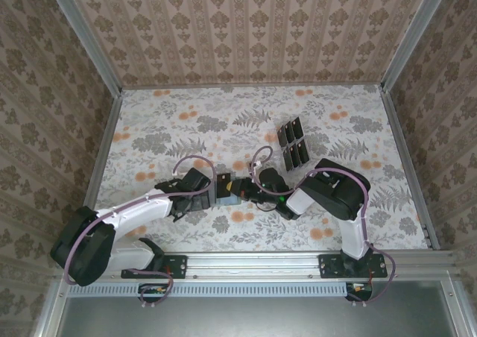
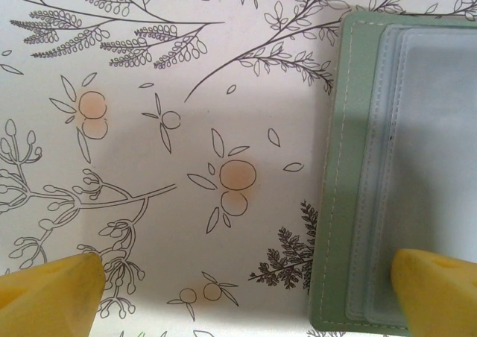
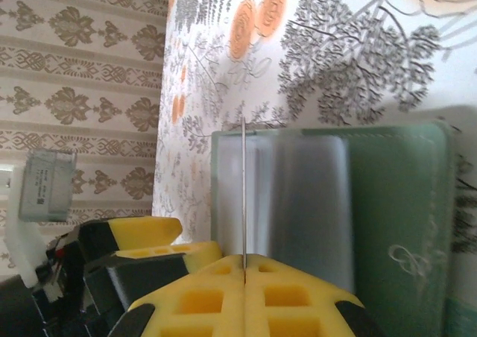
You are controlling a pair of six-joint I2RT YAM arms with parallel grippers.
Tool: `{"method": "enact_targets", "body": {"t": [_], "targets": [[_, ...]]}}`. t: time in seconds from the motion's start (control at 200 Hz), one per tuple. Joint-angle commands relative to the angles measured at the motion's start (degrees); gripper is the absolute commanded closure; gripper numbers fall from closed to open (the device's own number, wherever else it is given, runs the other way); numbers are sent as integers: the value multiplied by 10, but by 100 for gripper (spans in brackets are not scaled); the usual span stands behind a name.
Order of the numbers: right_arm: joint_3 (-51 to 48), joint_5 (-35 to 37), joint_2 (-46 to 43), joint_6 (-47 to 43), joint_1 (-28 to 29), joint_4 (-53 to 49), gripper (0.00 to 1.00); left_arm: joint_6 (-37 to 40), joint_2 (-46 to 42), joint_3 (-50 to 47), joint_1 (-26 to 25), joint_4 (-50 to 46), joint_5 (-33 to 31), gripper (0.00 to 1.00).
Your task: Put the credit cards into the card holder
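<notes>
6 credit cards [image 1: 293, 143] lie on the desk [image 1: 186, 121] just beyond the card holder [image 1: 223, 186], not yet loaded. The right end effector [image 3: 244, 271] pinches 1 card [image 3: 244, 188] edge-on over the open card holder. The left end effector [image 2: 242, 285], spread wide, straddles its edge.

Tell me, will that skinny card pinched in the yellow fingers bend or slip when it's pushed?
Probably stiff: the card sticks straight out of the shut right gripper, edge-on, without drooping. It looks very thin, so likely light. Pushed against the card holder, it might twist in the grip.
</notes>
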Motion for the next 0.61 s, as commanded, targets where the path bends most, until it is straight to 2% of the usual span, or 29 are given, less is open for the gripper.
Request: {"method": "enact_targets", "body": {"t": [0.0,0.6], "targets": [[16,-7,14,-1,-2,10,100,-5,-4,-10,-1,-23,-14,0],[34,10,54,-1,-8,20,100,1,-4,-11,0,-20,-14,0]]}}
